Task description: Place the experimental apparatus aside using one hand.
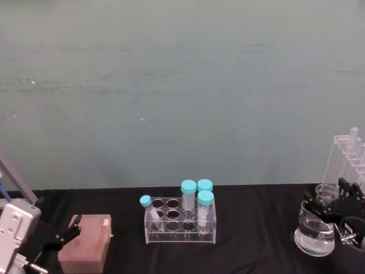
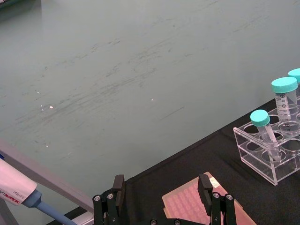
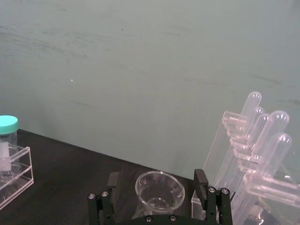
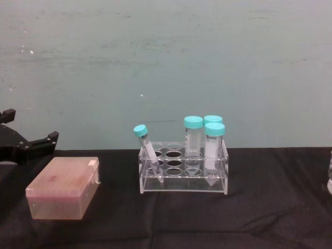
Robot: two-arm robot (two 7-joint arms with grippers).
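Head view: a black-covered table [image 1: 251,251] is seen before a pale green wall. At about four o'clock in this view, a large conical glass flask [image 1: 314,233] stands at the table's right edge, with a tall clear plastic stand with long tubes [image 1: 347,157] rising beyond that. The right gripper [image 1: 336,212] is held low among this labware, its black fingers spread apart. In the right wrist view the flask's open mouth is seen between the two parted fingers [image 3: 200,182], with nothing yet clamped.

The step in hand is judged to be the approach to the flask. A close of the fingers on its rim or wall would be called for next, then a lift and a carry sideways, with care taken not to knock the stand just beside it.

At eight o'clock the left gripper [image 1: 64,237] is parked, fingers open, just beside a pink tip box [image 1: 86,244]. At six o'clock a clear rack [image 1: 179,224] with teal-capped tubes [image 1: 205,210] is left untouched.
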